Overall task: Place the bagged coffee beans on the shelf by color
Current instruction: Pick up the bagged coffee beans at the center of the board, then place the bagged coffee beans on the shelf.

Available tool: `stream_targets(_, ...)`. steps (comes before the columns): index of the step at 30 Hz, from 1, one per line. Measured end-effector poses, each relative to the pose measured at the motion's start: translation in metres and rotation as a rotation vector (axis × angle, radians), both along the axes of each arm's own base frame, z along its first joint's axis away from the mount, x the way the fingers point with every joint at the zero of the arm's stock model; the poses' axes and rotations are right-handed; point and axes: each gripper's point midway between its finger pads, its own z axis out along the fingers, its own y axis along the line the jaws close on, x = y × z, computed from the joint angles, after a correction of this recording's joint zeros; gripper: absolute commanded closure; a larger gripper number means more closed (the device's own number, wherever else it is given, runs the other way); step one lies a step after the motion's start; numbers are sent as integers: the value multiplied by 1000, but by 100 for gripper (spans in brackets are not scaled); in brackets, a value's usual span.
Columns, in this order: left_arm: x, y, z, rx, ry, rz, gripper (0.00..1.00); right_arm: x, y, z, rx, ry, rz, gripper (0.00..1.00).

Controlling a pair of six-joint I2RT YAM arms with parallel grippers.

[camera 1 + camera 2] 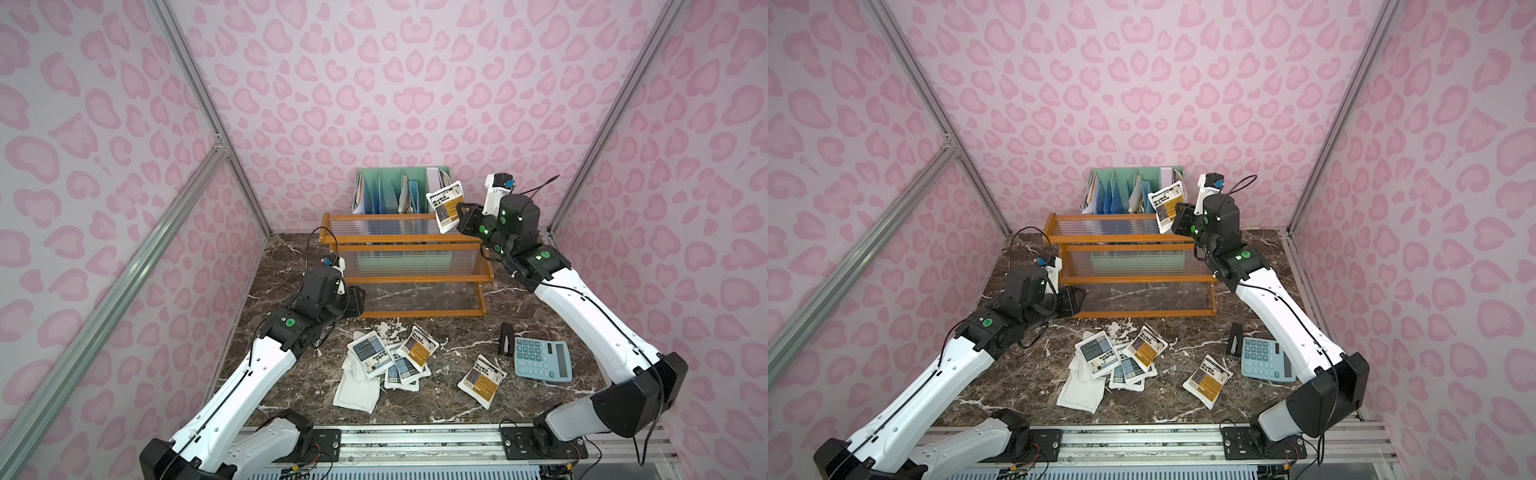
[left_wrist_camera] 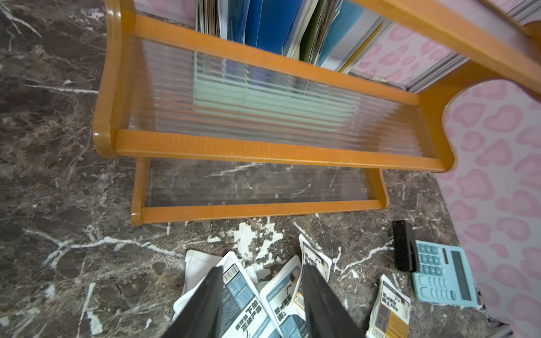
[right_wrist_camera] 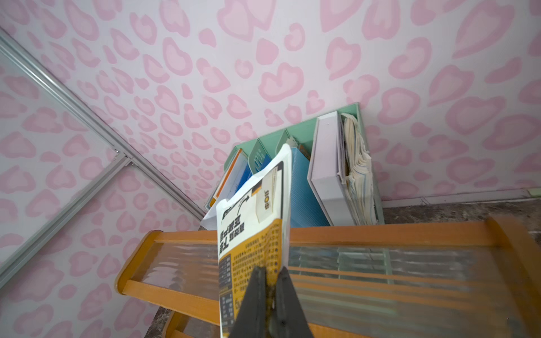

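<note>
Right claw [image 3: 270, 269] pinches the orange pouch [image 1: 446, 205] by its edge over the shelf [image 1: 395, 240], so it might flop off; left claw [image 2: 262, 267] is open.

In the pile [image 1: 388, 361], the white pouches [image 1: 357, 392] lie face down, so their colours are hidden, and the top ones cover parts of others. The label words are too small to read in both top views. In the wrist views, the picture's edge cuts off the left end effector [image 2: 262, 272], the right end effector [image 3: 270, 270] and the bottom of its orange pouch [image 3: 251, 234]. The shelf [image 3: 409, 278] looks blurry beside it.
</note>
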Motion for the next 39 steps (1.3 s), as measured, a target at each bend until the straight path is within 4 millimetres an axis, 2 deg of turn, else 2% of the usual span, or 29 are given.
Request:
stream_targets(6,-4,-6,-26,33,77,-45,53,20,-29,-27,-35,108,-96,100)
stream_targets(12,-3,-17,-37,29,129,-92,53,26,-43,-62,-17,187,-127,100)
stream_targets(20,-5,-23,-36,21,131,-124,52,37,-48,-65,16,174,-143,100)
stream_targets(23,-6,-24,-36,20,132,-128,51,40,-49,-66,17,172,-149,87)
stream_targets(25,-6,-24,-36,19,133,-130,51,40,-50,-66,20,168,-152,71)
stream_targets(27,-6,-24,-36,19,133,-132,51,36,-52,-67,17,169,-156,60)
stream_targets(30,-6,-25,-37,19,134,-133,51,30,-55,-63,17,161,-158,48)
stream_targets(34,-6,-27,-40,17,148,-141,50,19,-58,-51,20,133,-166,43)
stream_targets(39,-5,-32,-43,11,154,-157,49,-5,-53,-29,2,73,-156,43)
